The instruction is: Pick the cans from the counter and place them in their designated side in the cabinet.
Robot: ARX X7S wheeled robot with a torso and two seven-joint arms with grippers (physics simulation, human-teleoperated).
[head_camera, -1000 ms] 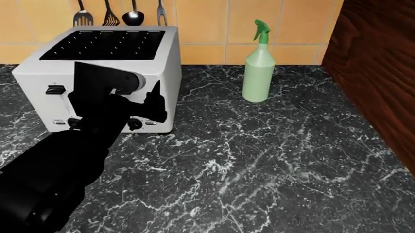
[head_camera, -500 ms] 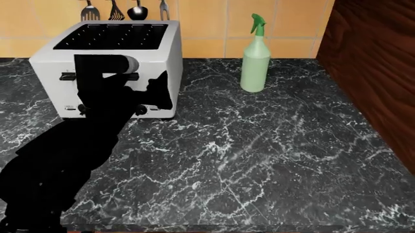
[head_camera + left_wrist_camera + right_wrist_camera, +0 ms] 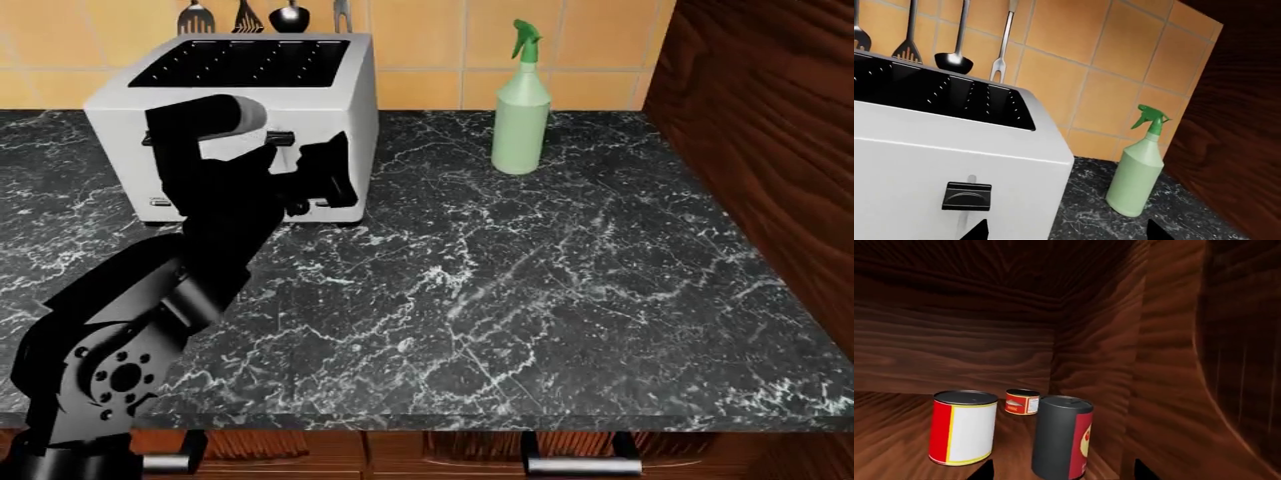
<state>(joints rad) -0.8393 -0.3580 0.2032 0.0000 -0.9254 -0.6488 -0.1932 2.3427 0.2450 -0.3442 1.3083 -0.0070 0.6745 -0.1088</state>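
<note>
Cans are both inside the wooden cabinet [image 3: 954,355], not on the table [image 3: 534,290]: the red-and-yellow can [image 3: 964,427] stands upright on the shelf, and the dark grey can with a red patch [image 3: 1062,437] stands upright near it, closer to the side wall, apart from it. A smaller red can [image 3: 1022,401] sits behind them. No can is visible on the black marble table in the head view, which shows only a white toaster [image 3: 254,120] and a green spray bottle [image 3: 521,100] near the tiled wall. Left tool [image 3: 314,180] hovers in front of the toaster with its fingers spread and nothing between them. Right tool shows only as two dark tips at the frame edge in its wrist view, set apart, empty, facing the cans. Judgement: both cans are rigid, smooth metal cylinders, likely moderately heavy and slippery; hold at mid-height across the body, clear of the lid rim. Placement appears largely complete.
</note>
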